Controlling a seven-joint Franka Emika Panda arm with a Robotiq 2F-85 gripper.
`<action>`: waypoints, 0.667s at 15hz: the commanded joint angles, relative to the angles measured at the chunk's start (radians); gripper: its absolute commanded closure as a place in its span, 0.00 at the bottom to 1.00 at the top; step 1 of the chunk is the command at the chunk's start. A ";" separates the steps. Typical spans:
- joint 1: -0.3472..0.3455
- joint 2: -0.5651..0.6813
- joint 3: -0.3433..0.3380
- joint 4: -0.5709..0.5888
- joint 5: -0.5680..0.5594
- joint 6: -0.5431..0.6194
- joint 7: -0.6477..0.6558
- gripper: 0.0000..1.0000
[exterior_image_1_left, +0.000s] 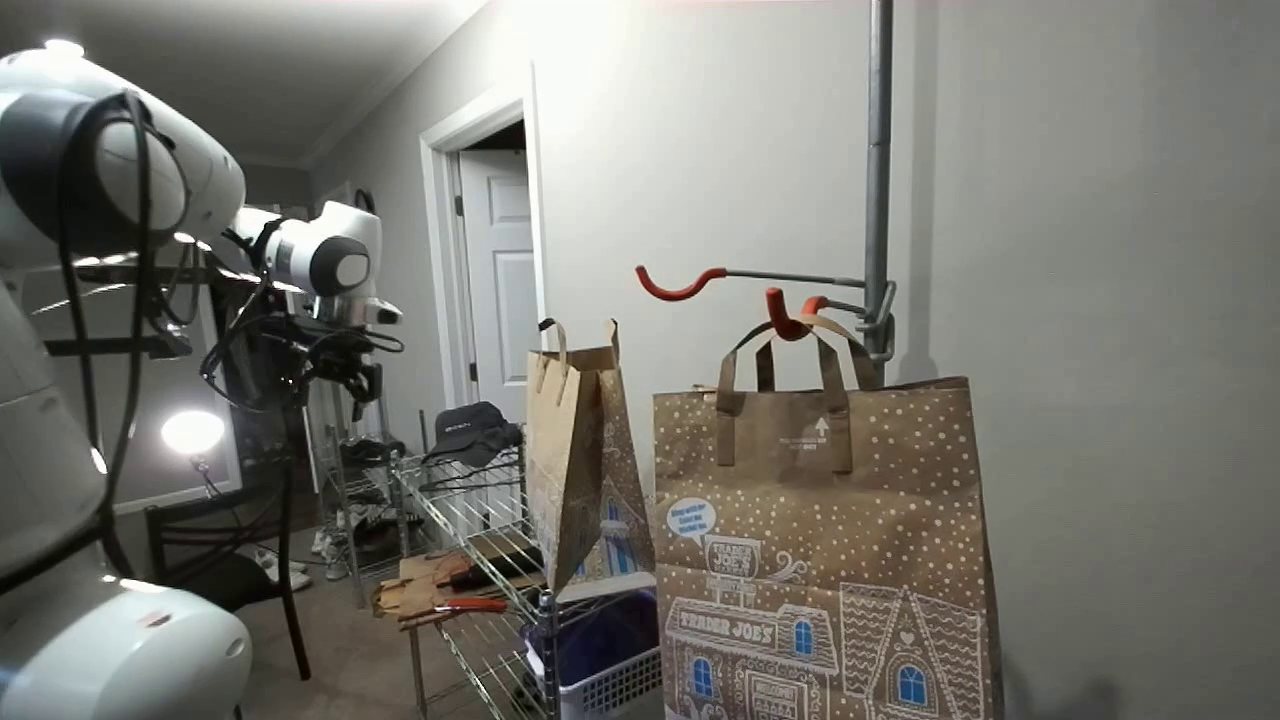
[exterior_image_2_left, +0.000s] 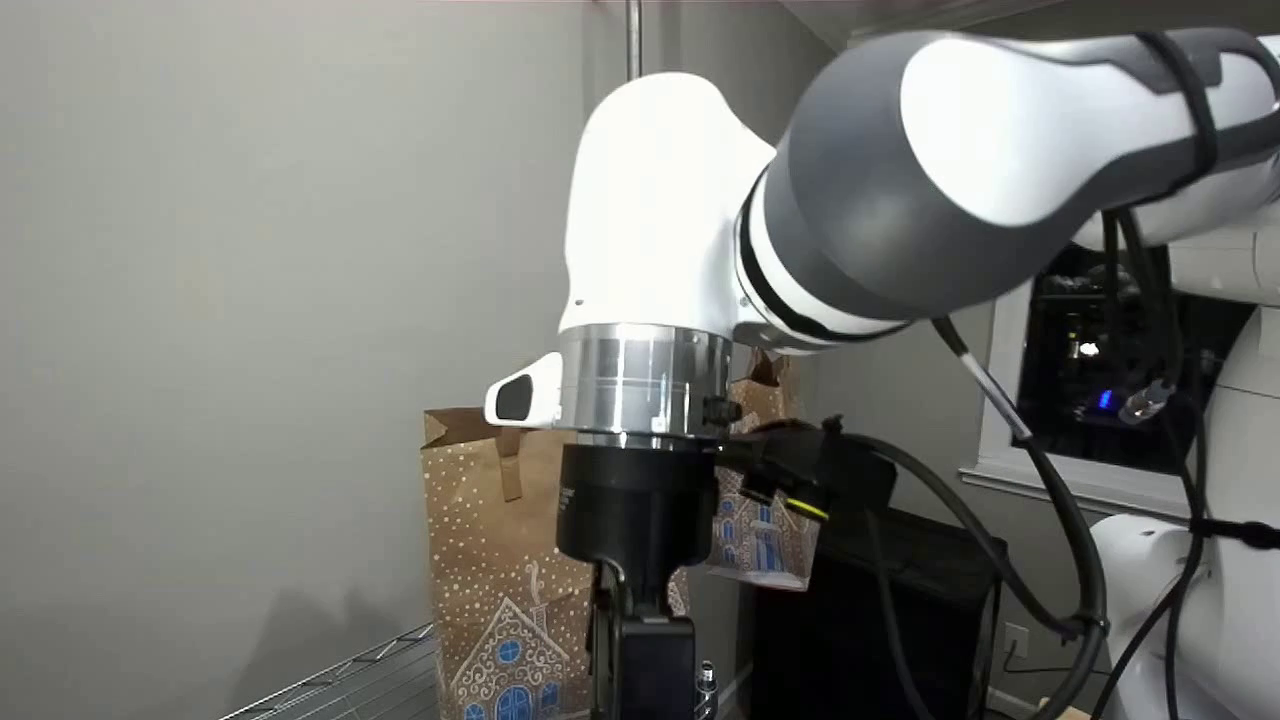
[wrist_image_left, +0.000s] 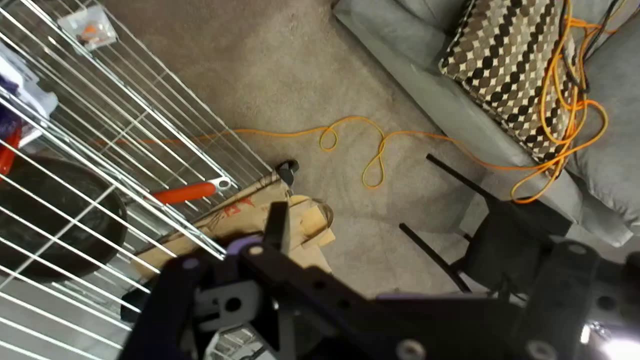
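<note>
My gripper (exterior_image_1_left: 364, 395) hangs in mid-air, pointing down, left of the bags in an exterior view; its lower end is cut off in an exterior view (exterior_image_2_left: 645, 665). In the wrist view the gripper's (wrist_image_left: 425, 230) fingers stand wide apart with nothing between them. It touches nothing that I can see. A brown paper bag (exterior_image_1_left: 575, 470) with handles stands on the wire rack; it also shows behind the gripper in an exterior view (exterior_image_2_left: 500, 540). A second printed paper bag (exterior_image_1_left: 820, 520) (exterior_image_2_left: 768, 530) hangs by its handles from a red-tipped hook (exterior_image_1_left: 785, 318); it also shows partly hidden behind the arm.
The wire rack (exterior_image_1_left: 480, 570) holds a dark cap (exterior_image_1_left: 470, 432). A pan (wrist_image_left: 55, 215) with a red handle (wrist_image_left: 186, 193), flattened cardboard (wrist_image_left: 250, 212) and a white basket (exterior_image_1_left: 610, 690) are by it. A dark chair (exterior_image_1_left: 215, 560), orange cord (wrist_image_left: 360, 118) and grey couch (wrist_image_left: 415, 95) are nearby.
</note>
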 joint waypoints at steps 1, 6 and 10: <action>-0.019 -0.172 0.009 -0.250 0.080 0.254 -0.123 0.00; -0.007 -0.164 0.005 -0.267 0.072 0.299 -0.105 0.00; -0.017 -0.163 0.006 -0.269 0.048 0.285 -0.091 0.00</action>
